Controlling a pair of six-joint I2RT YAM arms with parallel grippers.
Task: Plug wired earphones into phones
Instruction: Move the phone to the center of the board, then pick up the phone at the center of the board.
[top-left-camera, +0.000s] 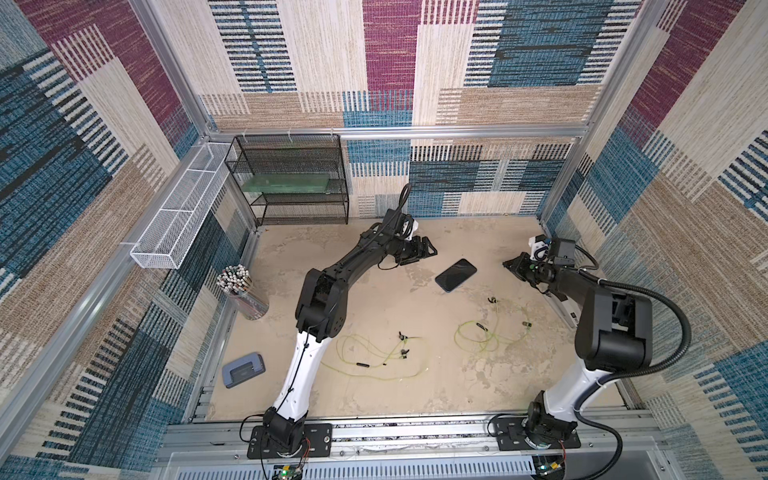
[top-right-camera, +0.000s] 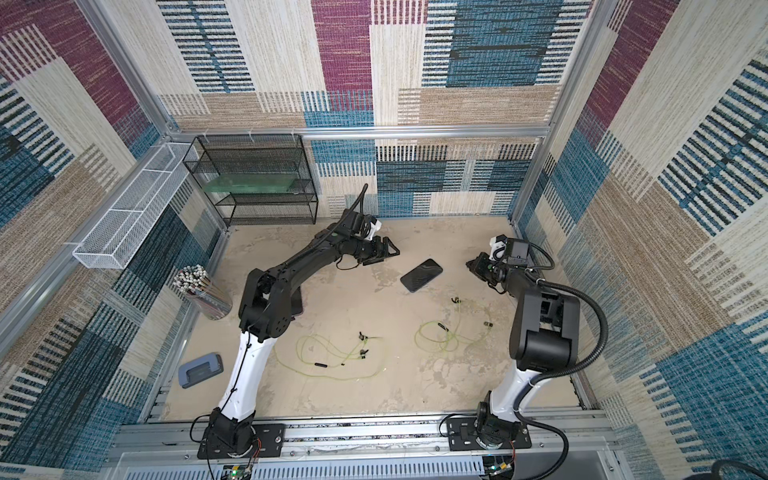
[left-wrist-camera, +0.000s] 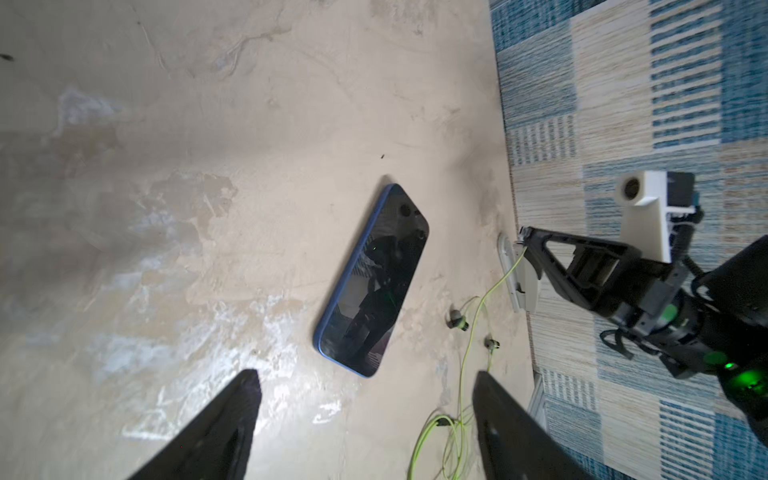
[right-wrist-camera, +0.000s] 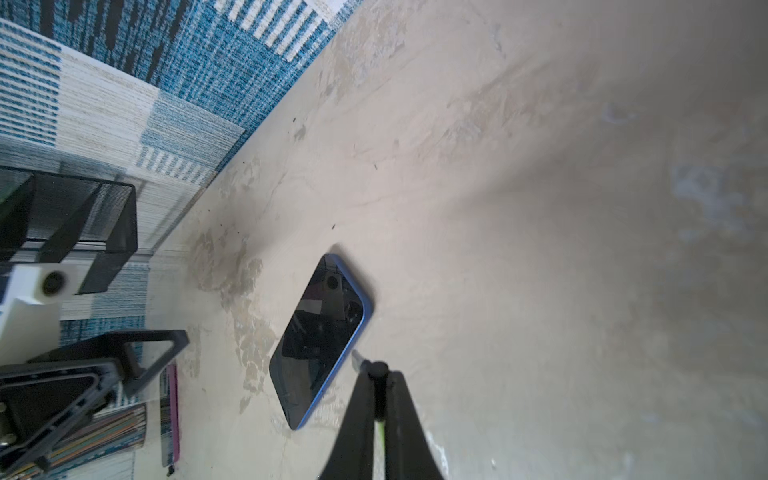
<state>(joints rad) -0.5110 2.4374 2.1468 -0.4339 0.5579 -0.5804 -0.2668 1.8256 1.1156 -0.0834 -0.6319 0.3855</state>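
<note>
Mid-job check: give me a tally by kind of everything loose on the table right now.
Phones: 1 in plain view
Earphone sets: 2, one plug held in the right gripper
Hole punch: 1
Pencil jar: 1
Pale grey device: 1
Total: 6
A dark shape under the left arm may be another phone; cannot tell.

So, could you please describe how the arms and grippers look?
Each arm has a white lower link and black upper links. The left arm carries a thin black cable, the right arm a ribbed black hose. The jaws are black and triangular.
</note>
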